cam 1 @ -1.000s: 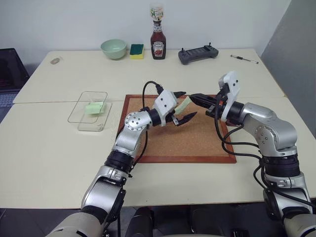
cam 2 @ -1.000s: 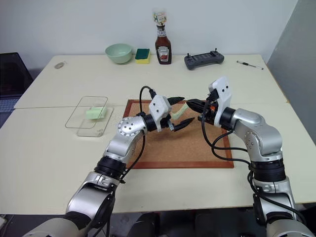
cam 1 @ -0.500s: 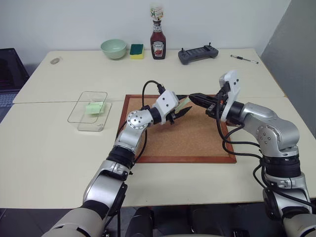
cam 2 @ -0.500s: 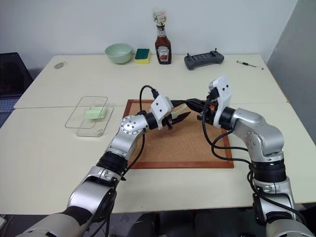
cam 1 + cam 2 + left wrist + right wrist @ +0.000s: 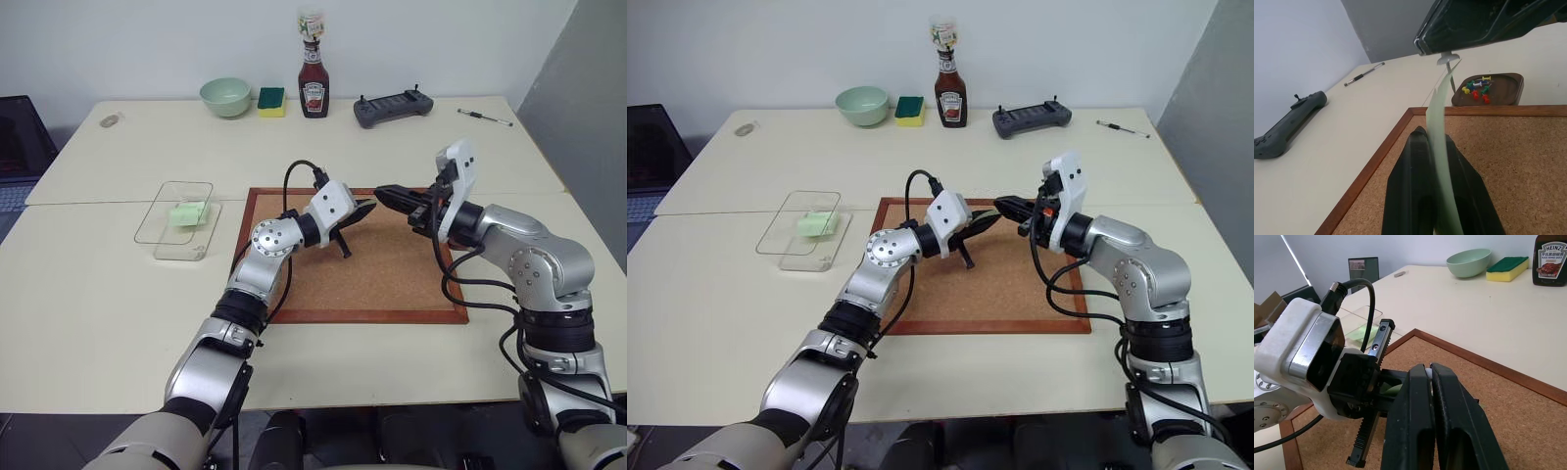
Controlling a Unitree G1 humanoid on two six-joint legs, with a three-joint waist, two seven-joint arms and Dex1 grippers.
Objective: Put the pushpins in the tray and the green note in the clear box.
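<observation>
Left gripper [image 5: 1436, 147] clamped on the green note [image 5: 1441, 147], held edge-up in the air over the far part of the cork board [image 5: 392, 279]. Right gripper [image 5: 1430, 377] pinched shut on a white pushpin [image 5: 1448, 58] at the note's upper end, high above the board. Tray [image 5: 1515, 81] resting on the table just beyond the board's frame, holding red, yellow, blue and green pushpins [image 5: 1476, 89]. Clear box [image 5: 176, 220] well left of the board, a thicker pale green piece [image 5: 186, 212] inside.
</observation>
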